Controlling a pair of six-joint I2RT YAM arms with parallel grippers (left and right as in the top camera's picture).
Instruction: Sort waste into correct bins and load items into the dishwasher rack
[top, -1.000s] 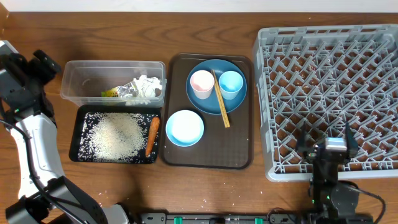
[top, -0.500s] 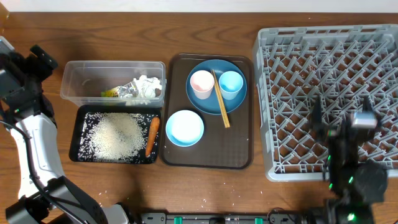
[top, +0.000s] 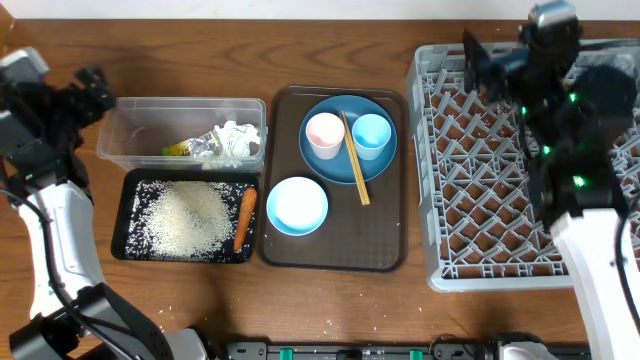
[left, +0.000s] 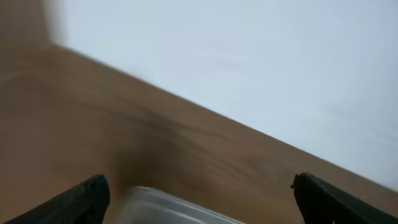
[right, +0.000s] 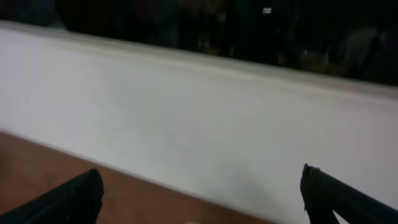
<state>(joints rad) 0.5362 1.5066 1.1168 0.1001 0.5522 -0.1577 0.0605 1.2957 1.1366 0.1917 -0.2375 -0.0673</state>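
After right end effector (right: 200, 198) crossed dishwasher rack (top: 425, 190) to far edge | left end effector (left: 202, 200), right: spread

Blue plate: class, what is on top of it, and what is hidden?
A white-pink cup, a light blue cup and wooden chopsticks rest on the blue plate. Whatever lies beneath the cups is covered.

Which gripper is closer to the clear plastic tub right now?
Left. The left gripper is just beside the clear tub at its left end; the right gripper is far off, over the grey rack, at its back corner.
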